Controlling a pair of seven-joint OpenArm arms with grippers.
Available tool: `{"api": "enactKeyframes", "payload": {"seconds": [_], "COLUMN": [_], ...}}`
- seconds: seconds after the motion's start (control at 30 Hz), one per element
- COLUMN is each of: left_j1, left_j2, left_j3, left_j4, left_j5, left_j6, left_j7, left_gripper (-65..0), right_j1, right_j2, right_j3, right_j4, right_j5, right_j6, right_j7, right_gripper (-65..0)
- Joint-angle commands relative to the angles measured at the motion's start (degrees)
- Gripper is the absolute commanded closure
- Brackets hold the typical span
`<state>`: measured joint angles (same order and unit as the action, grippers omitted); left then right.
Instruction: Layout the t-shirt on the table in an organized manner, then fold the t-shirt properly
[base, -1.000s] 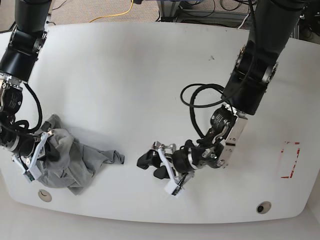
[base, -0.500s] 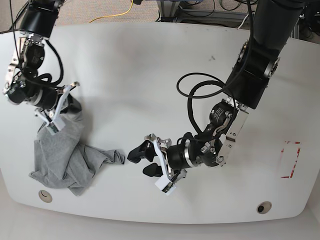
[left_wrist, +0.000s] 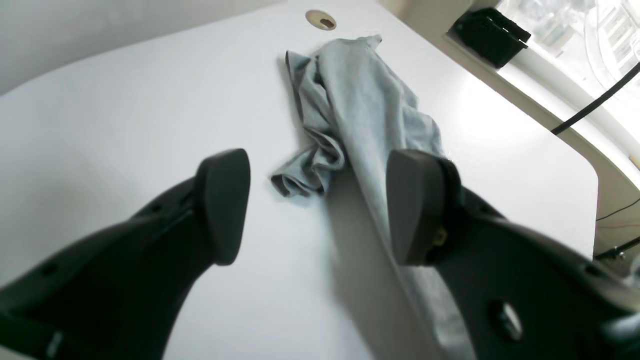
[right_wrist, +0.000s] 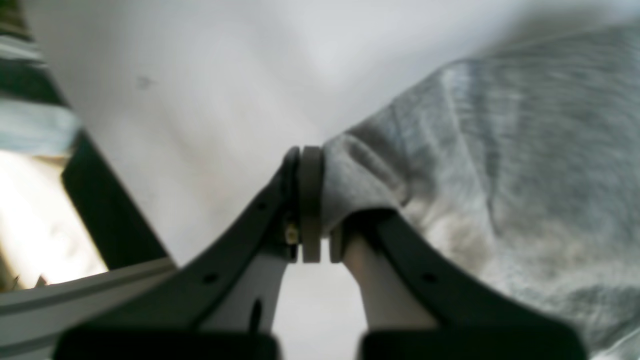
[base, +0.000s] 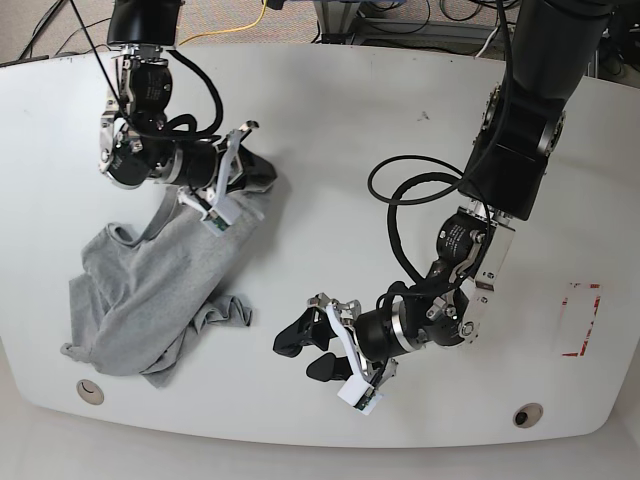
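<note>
The grey t-shirt (base: 150, 290) lies crumpled at the front left of the white table (base: 350, 130), with one edge drawn up and right into a long strip. My right gripper (base: 257, 180) is shut on that raised edge. The right wrist view shows its fingers (right_wrist: 317, 210) pinched tight on a fold of the t-shirt (right_wrist: 475, 150). My left gripper (base: 308, 353) hovers open just right of the shirt's bunched near corner. In the left wrist view its wide-apart fingers (left_wrist: 320, 205) frame the t-shirt (left_wrist: 360, 110), with nothing between them.
Two round grommet holes (base: 89, 391) (base: 527, 413) sit near the front edge, and one grommet hole (left_wrist: 320, 19) shows beyond the shirt. A red dashed rectangle (base: 580, 320) marks the table's right side. Cables run past the far edge. A black box (left_wrist: 490, 35) sits off the table.
My right gripper has sunk a little and travelled right and away from the front edge, pulling the shirt's edge out of the heap and stretching it. The left gripper has risen a little and stayed open, shifting only slightly.
</note>
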<state>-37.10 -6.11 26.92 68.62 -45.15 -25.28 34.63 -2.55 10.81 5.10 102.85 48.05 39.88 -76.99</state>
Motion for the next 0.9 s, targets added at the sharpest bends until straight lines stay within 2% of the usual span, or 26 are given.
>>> {"api": "enactKeyframes", "payload": {"seconds": [0.0,0.2,0.3,0.37,0.5,0.63,0.87], "left_j1": [-2.0,-1.9,-1.9,-1.7,-1.7,-1.6,0.8], "left_j2": [-0.2,-1.8,-1.8,-1.8,-1.9,-1.8,-1.1], "left_j3": [-0.5,-0.5,-0.5,-0.5,-0.5,-0.1,1.2], "left_j4": [1.1,1.1,1.1,1.1,1.1,1.1,0.9], "left_j5": [-1.0,-1.0,-1.0,-1.0,-1.0,-1.0,-3.0], "left_j6": [-0.1,-0.1,-0.1,-0.1,-0.1,-0.1,-0.1], "left_j7": [-1.4,-1.4,-1.4,-1.4,-1.4,-1.4,1.5], "left_gripper": [-40.3,-40.3,-40.3,-40.3,-40.3,-40.3,-40.3], "right_j1": [0.6,-0.3,-0.1,-0.2,-0.1,1.1,1.3], "right_j2": [-1.2,-4.2,-4.2,-4.2,-3.9,0.7,4.5], "right_j3": [-5.1,-14.6,-20.6,-21.9,-22.2,-19.7,-12.6], "right_j4": [1.1,1.2,1.2,1.3,1.3,1.5,4.4], "right_j5": [1.7,0.1,-3.1,-4.8,-5.2,-4.9,-4.8], "right_j6": [0.1,0.1,0.1,0.1,0.1,0.1,0.1], "right_j7": [1.1,1.0,1.0,1.0,0.9,1.0,1.0], "right_gripper": [0.0,0.0,0.0,0.0,0.0,0.0,0.0]}}
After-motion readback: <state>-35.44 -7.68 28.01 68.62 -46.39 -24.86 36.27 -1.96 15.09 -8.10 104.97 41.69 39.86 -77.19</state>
